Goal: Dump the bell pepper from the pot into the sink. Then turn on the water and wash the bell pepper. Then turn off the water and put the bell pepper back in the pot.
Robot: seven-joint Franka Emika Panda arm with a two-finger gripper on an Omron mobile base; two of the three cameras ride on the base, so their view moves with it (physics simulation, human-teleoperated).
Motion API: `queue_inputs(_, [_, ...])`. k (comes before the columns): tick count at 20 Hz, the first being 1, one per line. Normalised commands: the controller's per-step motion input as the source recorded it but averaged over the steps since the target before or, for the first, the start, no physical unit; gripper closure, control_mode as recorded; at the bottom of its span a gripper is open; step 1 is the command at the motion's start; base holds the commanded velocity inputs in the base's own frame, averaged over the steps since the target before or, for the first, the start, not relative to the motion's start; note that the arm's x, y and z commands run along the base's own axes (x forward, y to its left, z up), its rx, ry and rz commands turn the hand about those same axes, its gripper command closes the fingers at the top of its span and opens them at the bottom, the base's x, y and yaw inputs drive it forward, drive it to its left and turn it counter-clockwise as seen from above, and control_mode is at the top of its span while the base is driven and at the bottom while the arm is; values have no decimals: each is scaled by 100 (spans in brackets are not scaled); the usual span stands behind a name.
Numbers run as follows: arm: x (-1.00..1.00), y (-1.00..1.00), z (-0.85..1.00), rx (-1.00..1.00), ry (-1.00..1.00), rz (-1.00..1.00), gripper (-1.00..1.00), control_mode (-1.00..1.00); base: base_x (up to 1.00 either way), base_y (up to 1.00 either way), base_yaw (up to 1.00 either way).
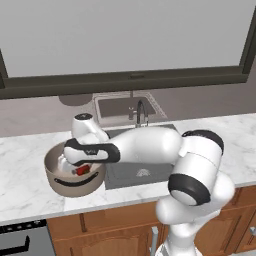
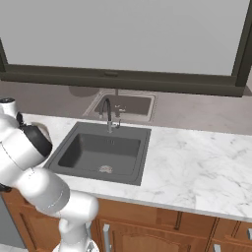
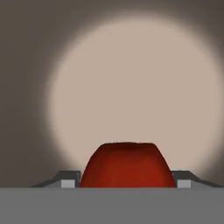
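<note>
You had the white arm bent low to its left, with the gripper reaching down inside the pot. The pot sat on the marble counter, just left of the dark grey sink. The bell pepper lay inside the pot, a small red shape under the hand. In the hand view, the bell pepper sat right between the two fingertips, one tip close on each side of it, over the pot's pale bottom. You could not tell from these pictures whether the fingers were pressing on it or only standing beside it. The curved faucet stood at the back of the sink, whose round drain showed on its floor.
</note>
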Motion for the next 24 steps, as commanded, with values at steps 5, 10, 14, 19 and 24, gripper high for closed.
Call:
queue_inputs(5, [0,6,-3,-5,0,0,-100,-100,0,0,0])
queue_inputs(10, [0,0,7,-2,-1,0,-100,-100,0,0,0])
queue_inputs(14, [0,-5,25,0,-1,0,-100,-100,0,0,0])
queue_inputs(19, [-13,-16,58,0,-6,0,-100,-100,0,0,0])
queue_inputs(24, [-23,-22,67,0,-7,0,-100,-100,0,0,0])
